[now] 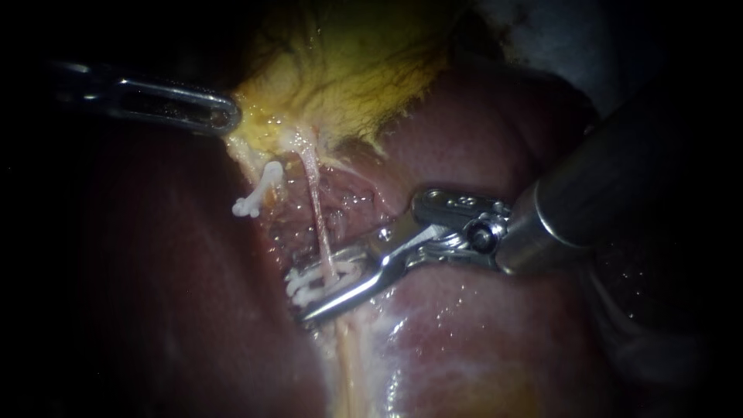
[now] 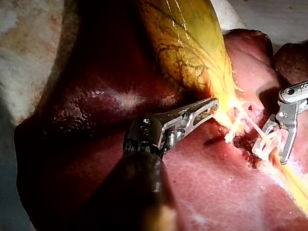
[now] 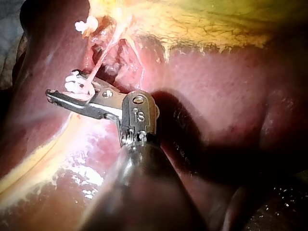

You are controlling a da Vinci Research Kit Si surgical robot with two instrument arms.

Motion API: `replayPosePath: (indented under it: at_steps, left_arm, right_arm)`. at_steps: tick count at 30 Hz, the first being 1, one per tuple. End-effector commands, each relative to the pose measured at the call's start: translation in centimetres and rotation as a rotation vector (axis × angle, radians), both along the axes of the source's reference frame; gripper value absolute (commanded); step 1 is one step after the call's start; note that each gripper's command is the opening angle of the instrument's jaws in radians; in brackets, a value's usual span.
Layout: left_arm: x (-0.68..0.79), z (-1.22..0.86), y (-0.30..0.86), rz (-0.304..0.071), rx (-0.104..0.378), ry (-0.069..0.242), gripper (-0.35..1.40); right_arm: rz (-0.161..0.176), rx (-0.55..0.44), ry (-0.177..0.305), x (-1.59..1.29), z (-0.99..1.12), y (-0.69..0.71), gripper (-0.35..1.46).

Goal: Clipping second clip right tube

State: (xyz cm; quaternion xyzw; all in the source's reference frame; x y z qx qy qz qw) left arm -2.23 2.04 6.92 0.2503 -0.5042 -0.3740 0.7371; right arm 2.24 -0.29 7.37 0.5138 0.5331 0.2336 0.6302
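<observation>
Our right instrument [image 1: 317,292] enters from 3 o'clock with its jaws pointing toward 8, set crosswise to the right tube [image 1: 317,209]. The tube is a thin, pale pink strand whose long axis runs 12 to 6 over the glossy liver [image 1: 480,340]. The jaws stand slightly apart, both bearing on a white clip [image 1: 306,285] at the tube's lower end. Our left instrument [image 1: 228,116], off at 10 o'clock, is clamped on the yellow, veined gallbladder [image 1: 340,70], which we judge tensions the tube. Another clip [image 1: 261,190] hangs nearby.

Your bench [image 2: 29,53] — pale, mottled — shows beside the liver [image 2: 226,192], which lies directly on it, dark red and glossy.
</observation>
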Motion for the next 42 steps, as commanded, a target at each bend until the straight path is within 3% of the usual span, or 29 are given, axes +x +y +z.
replayPosePath:
  at_steps: [1,10,14,21,24,28,42]
  left_arm:
    - [0.00,0.00,0.00,0.000,0.000,0.000,-0.35]
    - [0.00,0.00,0.00,0.000,0.000,0.000,-0.35]
    - [0.00,0.00,0.00,0.000,0.000,0.000,-0.35]
    - [0.00,0.00,0.00,0.000,0.000,0.000,-0.35]
    - [0.00,0.00,0.00,0.000,0.000,0.000,-0.35]
    - [0.00,0.00,0.00,0.000,0.000,0.000,-0.35]
    - [-0.01,0.01,-0.01,-0.001,-0.001,0.001,-0.35]
  right_arm:
    - [0.001,0.005,-0.003,0.00,0.00,0.00,0.40]
    - [0.012,0.040,0.000,0.00,0.02,0.03,0.31]
    - [0.013,0.077,-0.020,0.00,0.03,0.05,0.14]
    - [0.066,0.090,-0.051,-0.02,0.07,0.09,-0.07]
    - [0.066,0.112,-0.060,-0.03,0.08,0.10,-0.35]
    - [0.056,0.161,-0.079,-0.03,0.10,0.12,-0.35]
    - [0.038,0.161,-0.071,-0.03,0.12,0.11,-0.35]
